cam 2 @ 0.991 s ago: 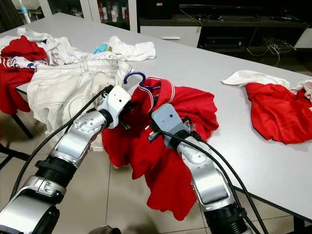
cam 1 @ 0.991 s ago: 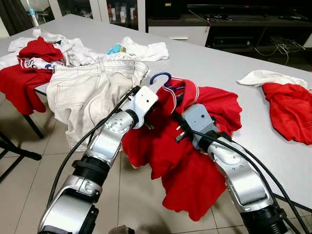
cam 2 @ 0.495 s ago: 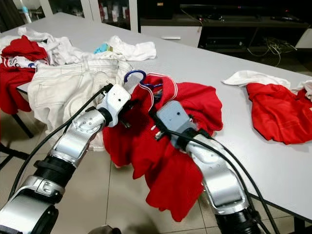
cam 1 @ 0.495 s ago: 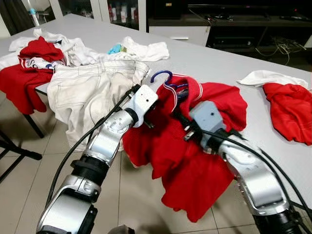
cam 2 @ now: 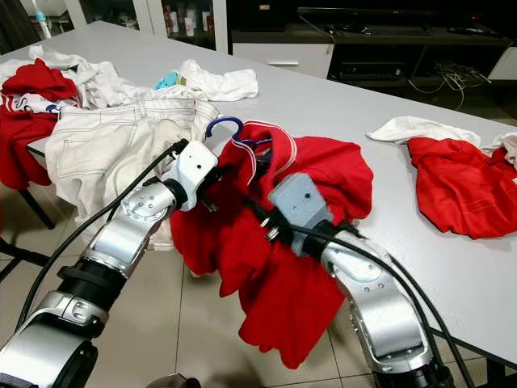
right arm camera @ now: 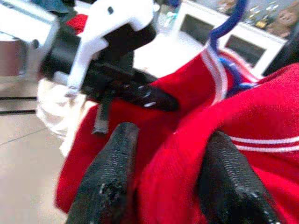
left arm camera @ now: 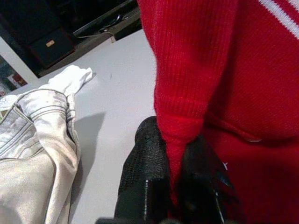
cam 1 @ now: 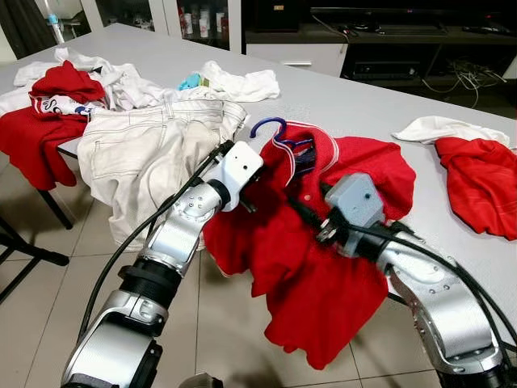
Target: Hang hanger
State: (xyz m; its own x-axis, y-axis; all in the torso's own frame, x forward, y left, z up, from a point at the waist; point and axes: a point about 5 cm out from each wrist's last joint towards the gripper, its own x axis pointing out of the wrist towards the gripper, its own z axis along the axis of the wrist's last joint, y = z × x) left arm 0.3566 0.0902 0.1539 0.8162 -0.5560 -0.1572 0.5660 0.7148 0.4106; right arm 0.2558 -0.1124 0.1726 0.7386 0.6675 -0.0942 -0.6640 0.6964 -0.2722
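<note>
A red shirt [cam 1: 299, 267] with white collar stripes hangs over the near edge of the grey table [cam 1: 363, 105]. The blue hook of a hanger [cam 1: 269, 125] sticks out of its collar, and the rest of the hanger is hidden inside the cloth. My left gripper [left arm camera: 176, 154] is shut on a fold of the shirt's left side, just below the hook. My right gripper [right arm camera: 168, 154] is open around a fold of red cloth near the collar, its fingers [right arm camera: 110, 177] apart on either side of it.
Cream jeans [cam 1: 145, 145] drape over the table edge to the left, beside a pile of red and white clothes [cam 1: 65, 89]. Another red garment [cam 1: 485, 182] and a white cloth [cam 1: 440, 127] lie at the right. A dark TV cabinet [cam 1: 388, 48] stands behind. Tiled floor [cam 1: 48, 307] lies below.
My right arm has moved to the right and slightly up, drawing the shirt's right side with it so the cloth spreads wider. The left arm has stayed put.
</note>
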